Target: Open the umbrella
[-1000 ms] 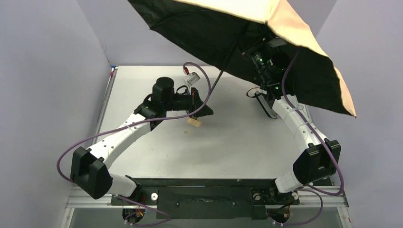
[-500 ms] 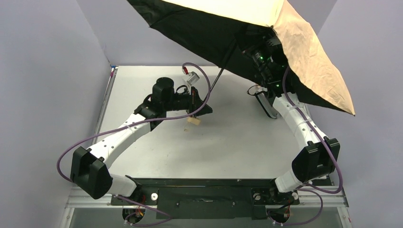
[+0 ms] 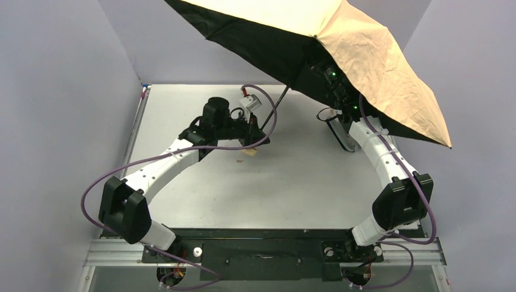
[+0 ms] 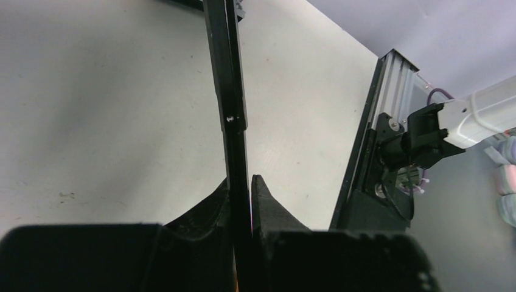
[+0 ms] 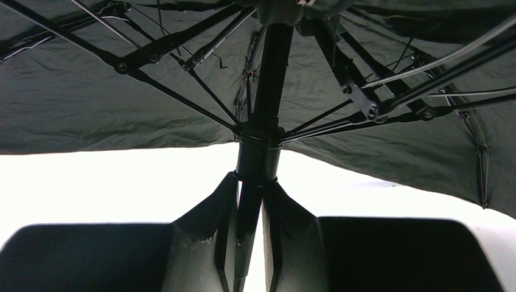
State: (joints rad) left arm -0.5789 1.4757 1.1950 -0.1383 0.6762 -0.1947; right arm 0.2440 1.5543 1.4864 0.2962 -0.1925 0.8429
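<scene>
Jaws of the left gripper (image 4: 240, 180) are clenched on the thin black shaft (image 4: 227, 91) low down, near the small tan handle (image 3: 248, 154). The right gripper (image 5: 249, 182) has its jaws pinched on the same shaft right under the runner (image 5: 258, 155), where the ribs (image 5: 176, 48) fan out.

The umbrella (image 3: 365, 55) hangs in the air over the far right of the counter (image 3: 292, 182), canopy spread and tilted, tan side up, with the shaft slanting down toward the left arm.

My take on handling: it's light, but that wide canopy works like a lever, so any twist will tug on a skinny, probably slick metal rod. The ribs look flimsy and the fabric is floppy, so neither is a good place to grab. Shaft and runner are the spots, squeezed firmly.
</scene>
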